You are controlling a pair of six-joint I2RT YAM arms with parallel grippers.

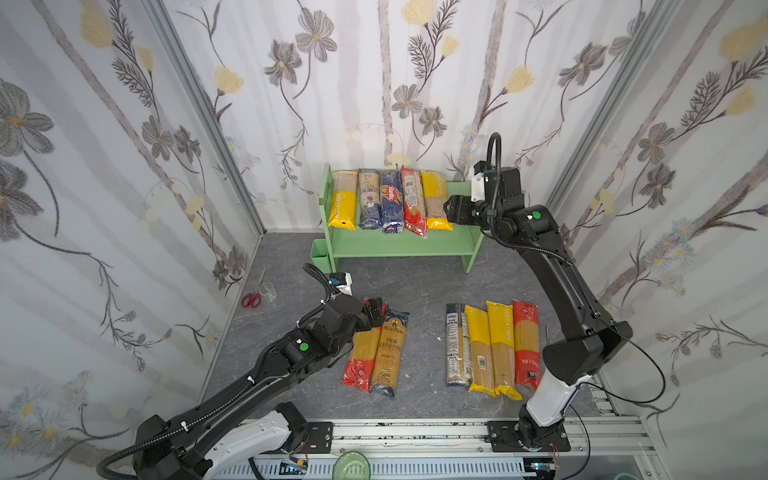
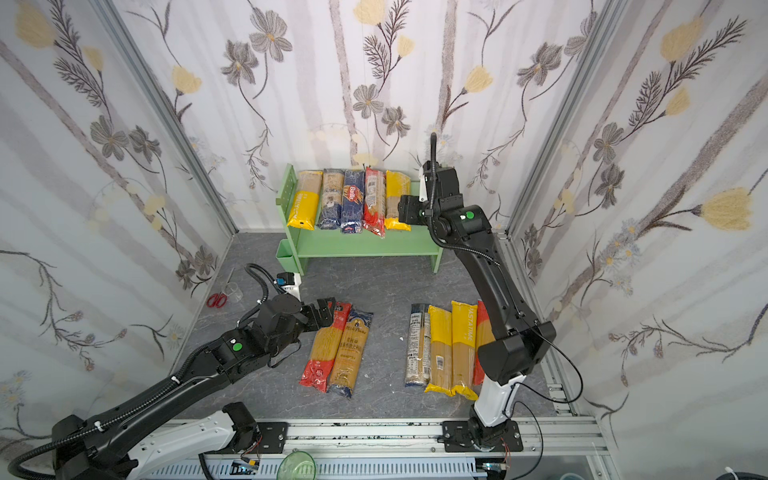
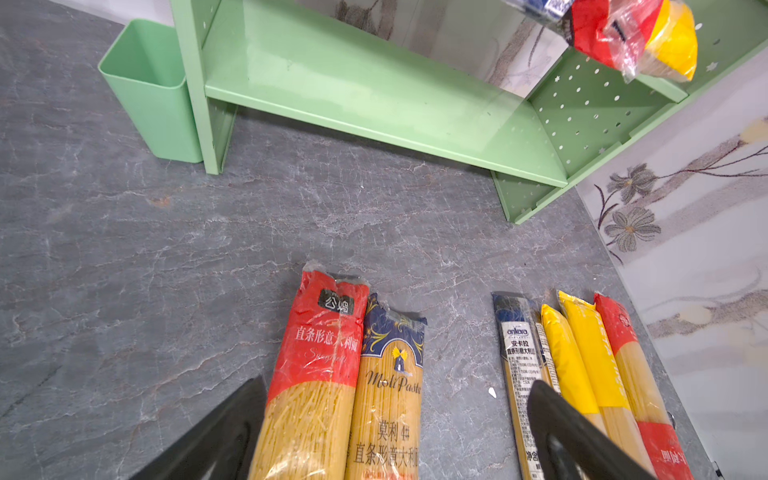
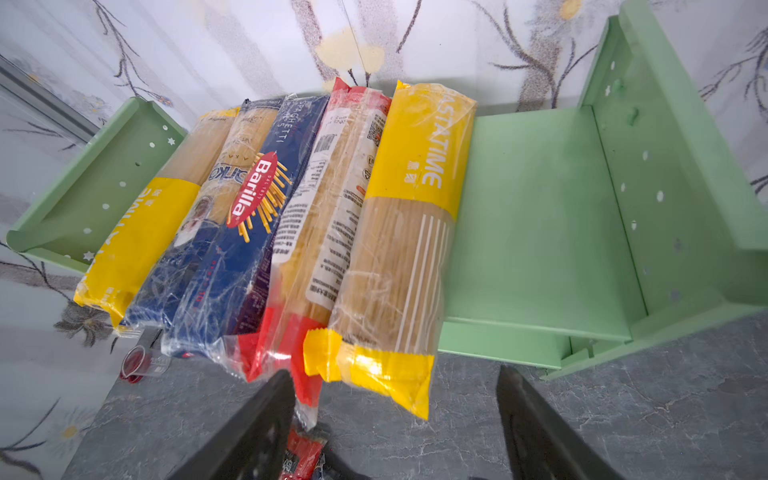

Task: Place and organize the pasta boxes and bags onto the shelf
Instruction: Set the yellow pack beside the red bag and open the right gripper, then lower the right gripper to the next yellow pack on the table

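Pasta packs (image 1: 391, 201), long and narrow: you have five side by side on the top tier of the light green perforated shelf (image 1: 399, 245) and six on the grey stone-look table (image 1: 424, 286). Your right gripper (image 4: 395, 372) is spread and empty beside the yellow-ended clear pack (image 4: 399, 232). Your left gripper (image 3: 397, 382) gapes wide over the red-ended clear bag (image 3: 320, 353).

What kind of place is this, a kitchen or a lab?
Likely a robot test cell dressed as a pantry: floral wallpaper panels in metal frames, arms bolted to a rail, a green shelf holding pasta packs.
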